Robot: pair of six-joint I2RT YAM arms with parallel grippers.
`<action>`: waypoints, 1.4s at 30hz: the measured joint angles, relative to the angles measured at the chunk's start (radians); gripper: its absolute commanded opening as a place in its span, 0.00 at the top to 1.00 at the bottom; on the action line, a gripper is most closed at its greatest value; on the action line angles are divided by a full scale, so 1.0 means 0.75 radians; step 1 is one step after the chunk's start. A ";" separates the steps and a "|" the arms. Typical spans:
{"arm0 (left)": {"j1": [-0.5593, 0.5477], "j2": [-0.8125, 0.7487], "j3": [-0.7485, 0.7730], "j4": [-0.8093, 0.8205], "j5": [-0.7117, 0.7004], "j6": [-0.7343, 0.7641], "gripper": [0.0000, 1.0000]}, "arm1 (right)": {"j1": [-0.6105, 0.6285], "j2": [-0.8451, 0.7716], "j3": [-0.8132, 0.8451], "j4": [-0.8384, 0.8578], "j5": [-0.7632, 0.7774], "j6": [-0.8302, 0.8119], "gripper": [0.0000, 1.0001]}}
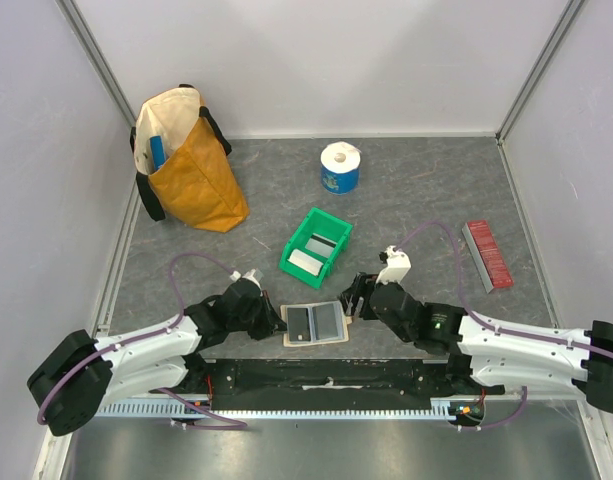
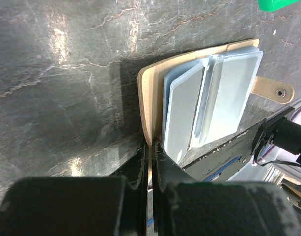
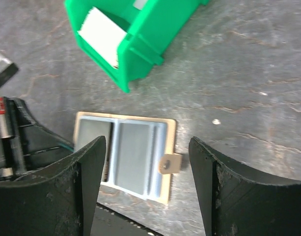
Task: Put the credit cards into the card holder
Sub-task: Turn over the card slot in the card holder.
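Note:
The tan card holder (image 1: 313, 324) lies open near the table's front edge, clear pockets up, its closing tab (image 3: 170, 163) pointing right. My left gripper (image 2: 151, 147) is shut on the holder's left cover edge (image 2: 149, 98). My right gripper (image 3: 146, 142) is open and hovers over the holder's right half (image 3: 135, 152), empty. Two credit cards, one white (image 1: 306, 262) and one greyish (image 1: 325, 241), lie in the green bin (image 1: 289, 262). The white card also shows in the right wrist view (image 3: 103, 37). I cannot tell whether the pockets (image 2: 214, 98) hold cards.
A yellow bag (image 1: 186, 165) stands at the back left. A blue and white roll (image 1: 340, 167) stands at the back middle. A red ridged strip (image 1: 488, 254) lies at the right. The green bin (image 3: 135, 29) sits just behind the holder.

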 measured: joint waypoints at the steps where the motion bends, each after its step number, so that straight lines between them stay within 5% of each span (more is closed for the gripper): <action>1: 0.000 0.000 0.004 -0.006 -0.001 0.000 0.98 | -0.001 -0.007 0.002 -0.039 0.018 -0.001 0.24; 15: 0.000 0.008 0.022 -0.039 -0.002 0.000 0.98 | -0.001 0.144 0.039 -0.201 -0.002 0.007 0.36; 26: 0.000 0.014 0.026 -0.040 -0.002 0.000 0.98 | 0.000 0.307 0.108 -0.178 -0.091 0.004 0.55; 42: 0.000 0.019 0.027 -0.038 -0.001 0.000 0.98 | 0.000 0.281 0.168 -0.144 -0.238 -0.075 0.46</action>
